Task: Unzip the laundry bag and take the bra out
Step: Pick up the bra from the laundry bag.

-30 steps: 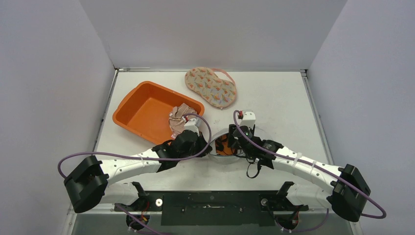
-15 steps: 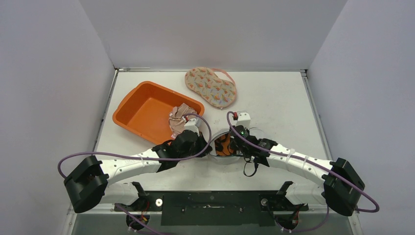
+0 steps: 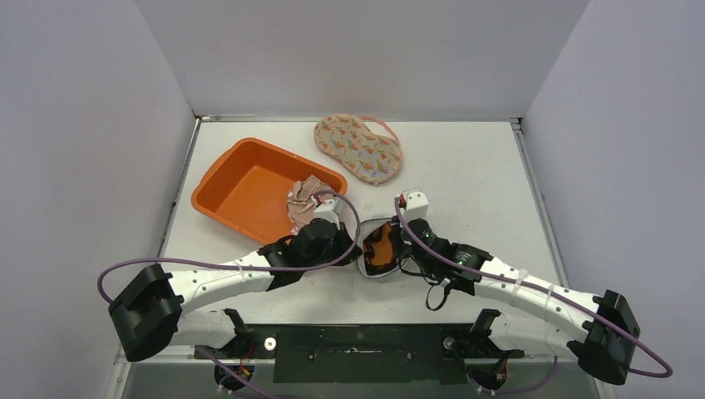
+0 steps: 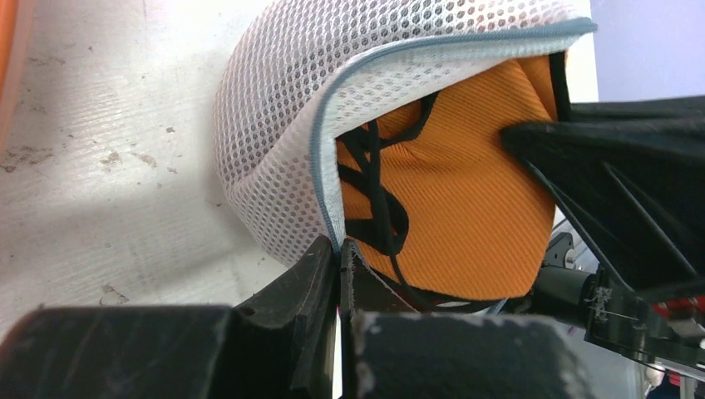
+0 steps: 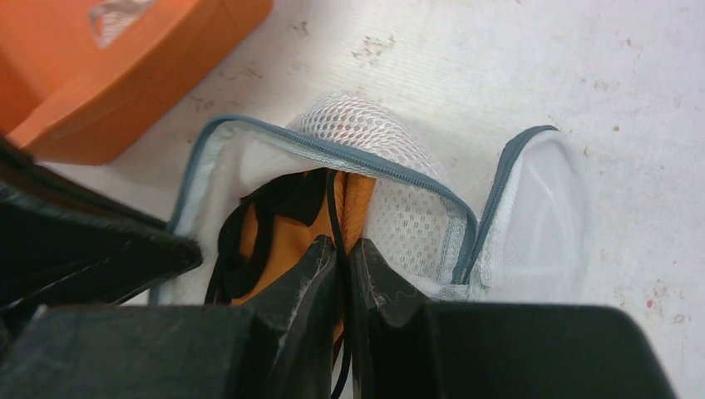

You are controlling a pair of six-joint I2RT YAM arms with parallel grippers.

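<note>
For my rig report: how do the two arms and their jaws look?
The left arm and the right arm both have white tubular links joined by bulky black joint housings. A purple cable runs loosely along each. The jaws are black and wedge-shaped, with scuffed, pale inner edges. A small white block with a red mark sits at the right wrist.
</note>
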